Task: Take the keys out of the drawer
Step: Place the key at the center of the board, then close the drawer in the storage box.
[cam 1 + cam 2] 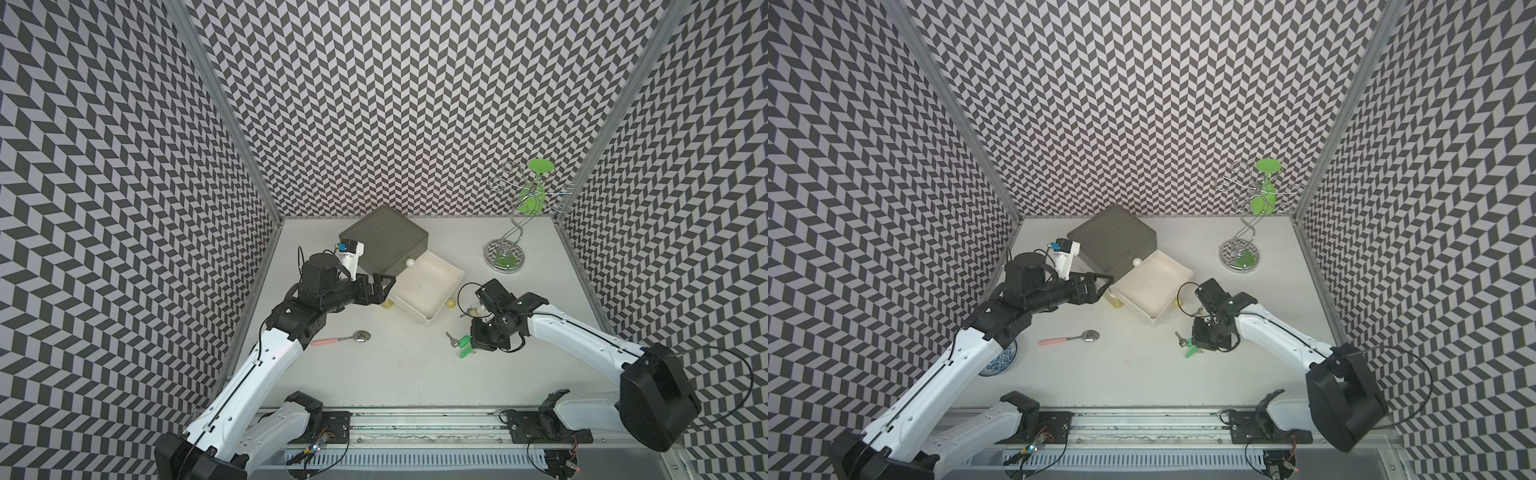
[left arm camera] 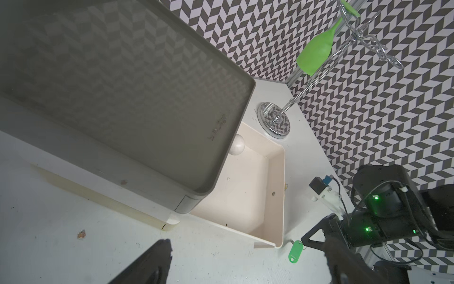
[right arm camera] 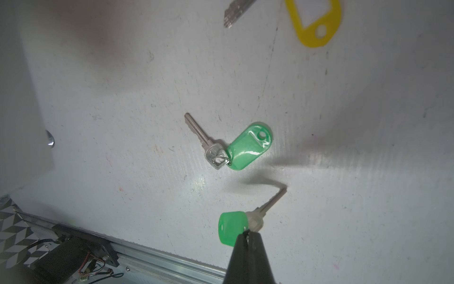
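— Left wrist view first: how is the left claw (image 2: 248, 243)?
— Released, fingers (image 2: 157, 260) spread wide, just beside the open drawer (image 2: 275, 196) and the grey cabinet (image 2: 122, 86) it sticks out of.
— And farther right?
— Right wrist view: the right claw (image 3: 248, 237) is clenched on a green-tagged key (image 3: 256, 218), pinching it at the head, with the tag beside the tips and the blade slanting down to the worktop (image 3: 122, 98). Whether the blade's end touches, I cannot tell.
— Where are the others?
— Out on the worktop as well. A second green-tagged key (image 3: 250, 147) lies flat just ahead of that claw's tips, apart from the held one. A yellow-tagged key (image 3: 314, 27) lies farther ahead, cut off by the frame edge. In both top views the drawer stands between the two claws.
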`<state>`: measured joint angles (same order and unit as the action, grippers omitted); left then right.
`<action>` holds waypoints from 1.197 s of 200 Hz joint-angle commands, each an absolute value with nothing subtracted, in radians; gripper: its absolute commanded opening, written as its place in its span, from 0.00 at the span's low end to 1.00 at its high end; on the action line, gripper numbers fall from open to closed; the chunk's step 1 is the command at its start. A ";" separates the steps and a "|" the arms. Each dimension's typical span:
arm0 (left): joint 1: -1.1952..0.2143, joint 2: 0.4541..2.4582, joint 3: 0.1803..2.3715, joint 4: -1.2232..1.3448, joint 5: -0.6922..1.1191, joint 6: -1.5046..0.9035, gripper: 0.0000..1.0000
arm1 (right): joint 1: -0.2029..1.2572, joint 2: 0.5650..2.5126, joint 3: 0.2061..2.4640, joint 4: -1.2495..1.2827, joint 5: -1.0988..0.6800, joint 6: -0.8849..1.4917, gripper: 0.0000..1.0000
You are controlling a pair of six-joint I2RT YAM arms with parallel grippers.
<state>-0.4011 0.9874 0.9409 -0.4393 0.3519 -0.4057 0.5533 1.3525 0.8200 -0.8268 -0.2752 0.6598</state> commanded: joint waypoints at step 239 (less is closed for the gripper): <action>-0.293 1.464 1.233 -0.526 0.041 -0.242 1.00 | 0.533 1.657 1.151 -0.414 -0.412 0.776 0.45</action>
<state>-0.2962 1.4353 1.2171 -0.4892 0.0715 -0.2886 0.5217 1.6146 1.1252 -0.6281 -0.3840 0.7040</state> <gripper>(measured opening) 0.998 0.450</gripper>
